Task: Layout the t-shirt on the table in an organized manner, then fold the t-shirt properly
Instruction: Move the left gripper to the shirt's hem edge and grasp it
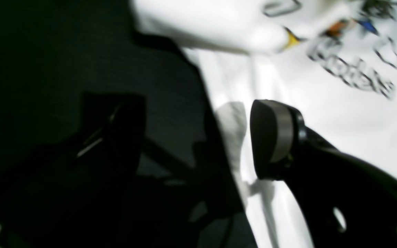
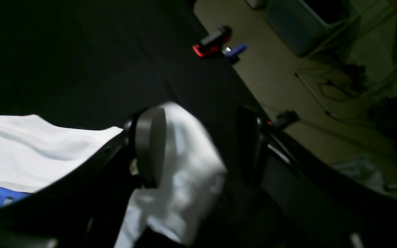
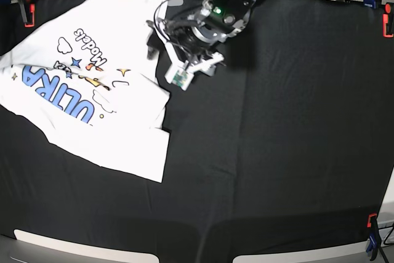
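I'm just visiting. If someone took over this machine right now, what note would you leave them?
Left gripper: open, straddling the t-shirt's edge, holding nothing.
Right gripper: open, with a white flap of the shirt between its jaws, not pinched.
T-shirt: print up, towards one corner of the table, skewed and rumpled.
Done: roughly spread out.
Left: straighten and smooth it, then do every fold.

One t-shirt (image 3: 98,97), five clamps (image 3: 28,12).

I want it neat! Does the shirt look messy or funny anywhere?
Yes. The t-shirt lies crooked at one end of the table, print up, one edge folded over near the left gripper. Both grippers are open.
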Motion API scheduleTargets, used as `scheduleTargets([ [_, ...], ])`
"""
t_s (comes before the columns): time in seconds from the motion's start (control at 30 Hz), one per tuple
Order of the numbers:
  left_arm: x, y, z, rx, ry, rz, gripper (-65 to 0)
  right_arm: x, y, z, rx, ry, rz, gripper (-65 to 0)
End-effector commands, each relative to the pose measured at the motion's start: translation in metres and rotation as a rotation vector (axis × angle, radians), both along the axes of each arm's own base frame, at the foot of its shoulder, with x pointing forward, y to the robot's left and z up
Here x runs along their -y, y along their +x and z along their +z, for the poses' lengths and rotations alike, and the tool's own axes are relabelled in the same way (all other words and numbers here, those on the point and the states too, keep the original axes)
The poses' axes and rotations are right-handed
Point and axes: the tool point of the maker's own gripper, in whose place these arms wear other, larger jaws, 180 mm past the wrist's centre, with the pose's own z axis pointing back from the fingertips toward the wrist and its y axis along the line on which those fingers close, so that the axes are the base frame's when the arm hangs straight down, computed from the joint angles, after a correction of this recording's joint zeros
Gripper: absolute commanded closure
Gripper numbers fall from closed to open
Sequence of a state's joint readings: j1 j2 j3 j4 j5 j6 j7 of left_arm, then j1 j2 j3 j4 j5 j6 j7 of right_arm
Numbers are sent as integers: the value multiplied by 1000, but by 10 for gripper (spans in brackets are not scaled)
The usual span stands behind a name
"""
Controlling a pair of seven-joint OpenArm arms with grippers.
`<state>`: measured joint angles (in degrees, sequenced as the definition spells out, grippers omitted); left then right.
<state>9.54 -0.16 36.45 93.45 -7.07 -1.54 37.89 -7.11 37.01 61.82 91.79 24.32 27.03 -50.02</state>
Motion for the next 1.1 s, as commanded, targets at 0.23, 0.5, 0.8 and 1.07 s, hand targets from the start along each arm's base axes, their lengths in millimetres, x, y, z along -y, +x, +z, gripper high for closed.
scheduleTargets([
  [0.23, 26, -16, 20, -63, -142, -87, -446, 4, 5, 26, 44, -56, 10, -319],
  [0.5, 29, -27, -8, -134, -142, -97, -446, 4, 4, 25, 37, -52, 8, -319],
  [0.8, 46, -25, 2, -196, -254, -162, -445, 4, 4, 24, 30, -49, 7, -319],
  [1.07, 44, -24, -2, -175, -215, -172, -131, 4, 4, 24, 31, -49, 7, -319],
])
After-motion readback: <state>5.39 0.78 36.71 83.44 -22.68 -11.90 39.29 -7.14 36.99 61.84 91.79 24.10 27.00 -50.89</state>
